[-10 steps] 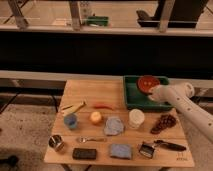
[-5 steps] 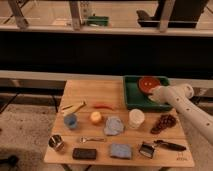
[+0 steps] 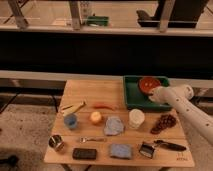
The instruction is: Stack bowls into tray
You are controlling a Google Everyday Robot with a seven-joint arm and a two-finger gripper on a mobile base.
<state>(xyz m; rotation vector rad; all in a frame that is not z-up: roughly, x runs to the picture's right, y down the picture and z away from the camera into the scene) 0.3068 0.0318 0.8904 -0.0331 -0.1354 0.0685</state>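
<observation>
The green tray stands at the table's back right. An orange-red bowl sits inside it, toward the tray's far right. The dark maroon-purple bowl does not show. My white arm reaches in from the right, and the gripper is over the tray's front right part, just in front of the orange-red bowl. The arm covers the tray's front right corner.
On the wooden table: a white container, grapes, a red chili, a blue cup, an orange, a crumpled cloth, a metal cup, a black block, a blue sponge.
The arm has barely shifted over the tray's front right. The orange-red bowl stays in the tray.
</observation>
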